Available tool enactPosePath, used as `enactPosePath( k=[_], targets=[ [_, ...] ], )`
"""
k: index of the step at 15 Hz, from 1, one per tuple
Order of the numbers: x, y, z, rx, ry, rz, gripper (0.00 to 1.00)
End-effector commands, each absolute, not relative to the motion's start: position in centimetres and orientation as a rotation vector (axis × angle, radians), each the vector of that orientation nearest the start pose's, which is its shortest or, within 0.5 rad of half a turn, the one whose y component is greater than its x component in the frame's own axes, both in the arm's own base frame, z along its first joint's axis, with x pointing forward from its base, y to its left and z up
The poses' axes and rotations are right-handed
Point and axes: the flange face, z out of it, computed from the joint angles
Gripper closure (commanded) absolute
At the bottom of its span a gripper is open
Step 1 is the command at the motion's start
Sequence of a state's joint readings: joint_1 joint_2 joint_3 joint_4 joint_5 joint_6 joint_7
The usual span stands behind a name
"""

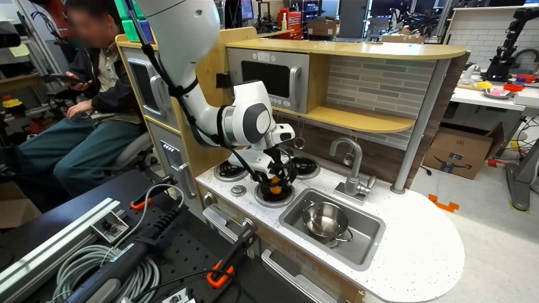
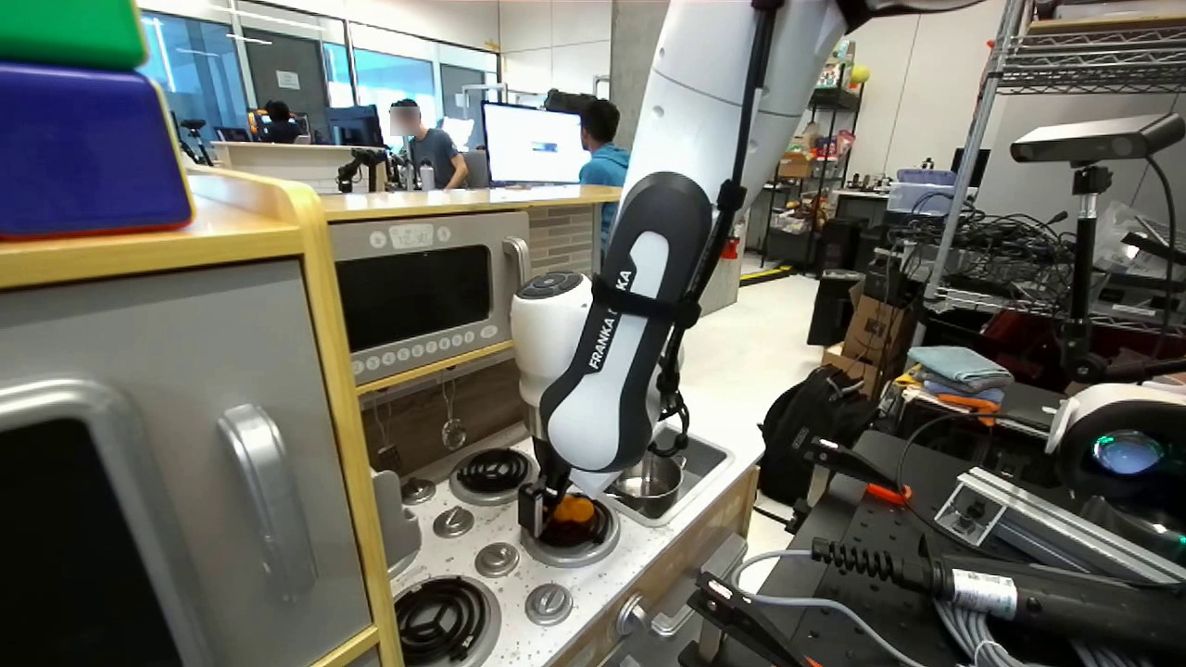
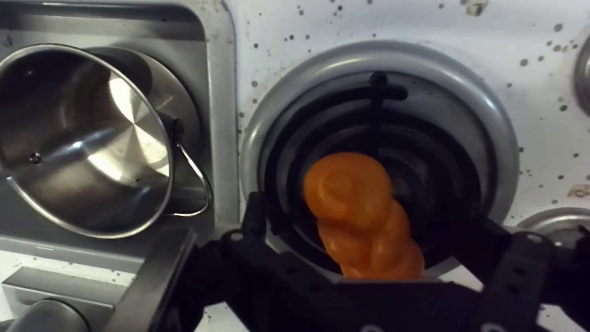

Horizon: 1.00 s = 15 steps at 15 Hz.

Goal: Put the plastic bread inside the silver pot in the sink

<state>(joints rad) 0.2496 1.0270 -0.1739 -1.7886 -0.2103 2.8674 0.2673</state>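
The plastic bread, an orange braided toy piece, lies on the black front burner nearest the sink; it shows in both exterior views [image 1: 276, 188] [image 2: 574, 509] and in the wrist view [image 3: 352, 198]. My gripper [image 3: 368, 223] is open above the burner, its black fingers apart on either side of the bread with gaps; its body hides the bread's near end. The gripper also shows in both exterior views [image 1: 278, 174] [image 2: 548, 508]. The silver pot [image 1: 325, 219] [image 2: 649, 485] [image 3: 87, 133] stands in the sink [image 1: 376, 248] [image 3: 222, 115], with its opening up.
A grey faucet [image 1: 356, 168] rises behind the sink; it shows lower left in the wrist view [image 3: 50, 318]. A shelf with a toy microwave [image 1: 269, 78] hangs over the counter's back. Stove knobs [image 2: 498, 559] and other burners [image 2: 489, 471] surround the bread's burner.
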Motion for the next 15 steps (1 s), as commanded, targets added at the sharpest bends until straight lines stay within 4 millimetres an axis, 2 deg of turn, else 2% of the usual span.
enactPosePath(
  k=[1,4,8,11,15],
  targets=[
    [61.7,6.4,-1.8,-3.298,-0.168,-0.056,0.44],
    [62.2,6.4,-1.3,-3.291,-0.156,-0.047,0.66],
    [62.3,4.5,0.3,-3.294,-0.126,-0.09,0.95],
    [61.9,1.8,2.5,-3.297,-0.095,-0.139,0.93],
    [61.7,-4.0,4.7,-3.323,0.081,-0.182,0.93]
  ],
)
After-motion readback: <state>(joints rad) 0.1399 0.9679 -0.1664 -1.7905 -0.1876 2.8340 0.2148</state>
